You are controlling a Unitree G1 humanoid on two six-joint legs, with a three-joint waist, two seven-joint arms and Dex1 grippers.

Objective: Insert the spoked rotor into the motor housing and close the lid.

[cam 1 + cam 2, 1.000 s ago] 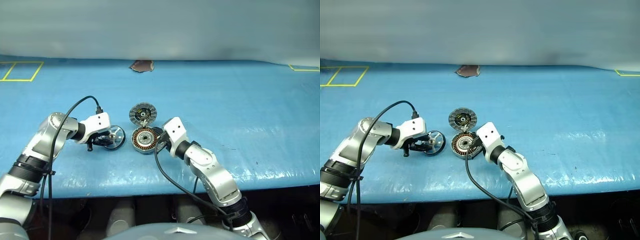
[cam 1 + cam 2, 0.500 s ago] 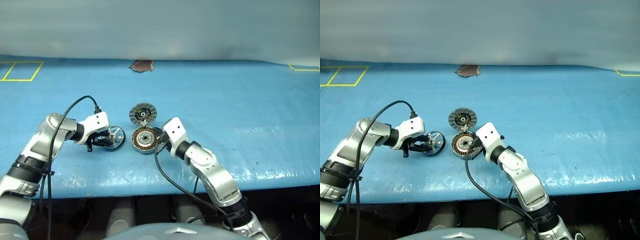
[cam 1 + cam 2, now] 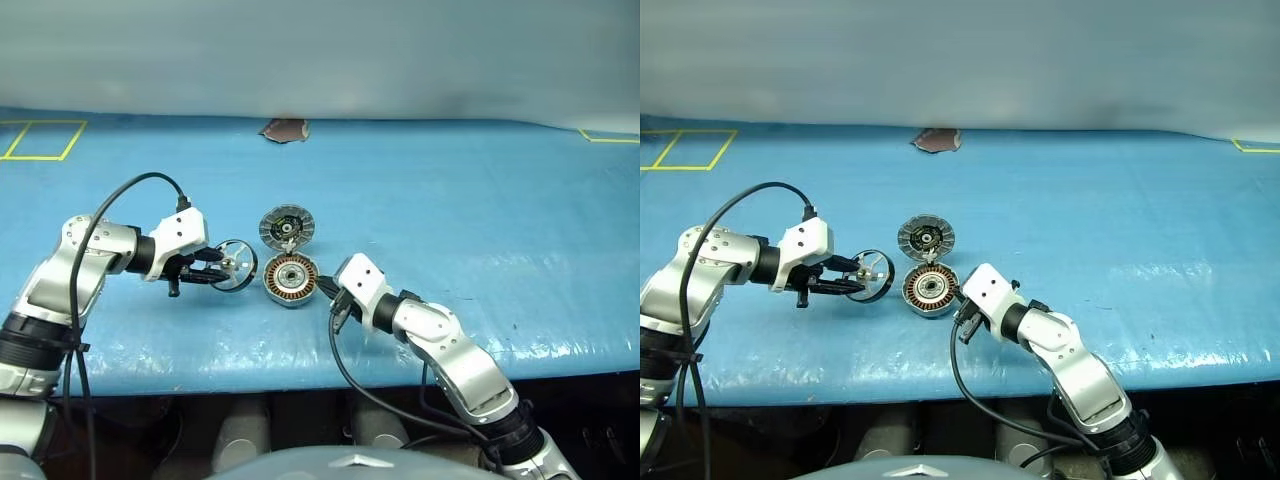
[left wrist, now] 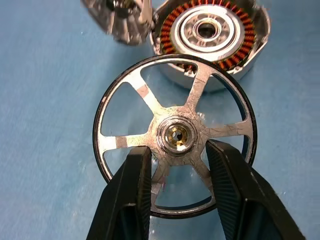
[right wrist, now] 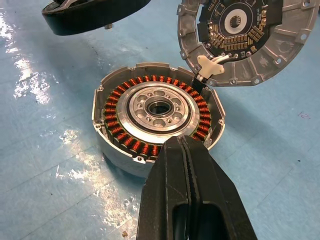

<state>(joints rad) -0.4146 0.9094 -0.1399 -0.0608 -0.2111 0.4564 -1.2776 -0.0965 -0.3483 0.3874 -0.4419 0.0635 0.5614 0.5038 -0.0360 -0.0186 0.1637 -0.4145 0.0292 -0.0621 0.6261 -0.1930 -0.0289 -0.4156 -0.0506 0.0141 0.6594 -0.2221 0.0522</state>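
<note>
A: Spoked rotor (image 4: 175, 137)?
B: Thin silver wheel, left gripper (image 4: 176, 172) jaws grasping its hub, face tilted toward the copper-wound motor housing (image 3: 290, 279) just beside.
A: Lid (image 3: 286, 226)?
B: Hinged open. Right gripper (image 5: 186, 150) jaws clenched, empty.

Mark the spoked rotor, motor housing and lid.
spoked rotor (image 4: 176, 136), left wrist view, central hub.
motor housing (image 5: 159, 107), right wrist view, centre hub.
lid (image 5: 237, 21), right wrist view, pale centre.

A blue sheet (image 3: 450, 200) covers the whole work surface, glossy and faintly wrinkled. Yellow tape outlines (image 3: 40, 140) mark its far corners. A small brown patch (image 3: 284, 130) sits at the far edge, against a plain grey wall (image 3: 320, 50).
</note>
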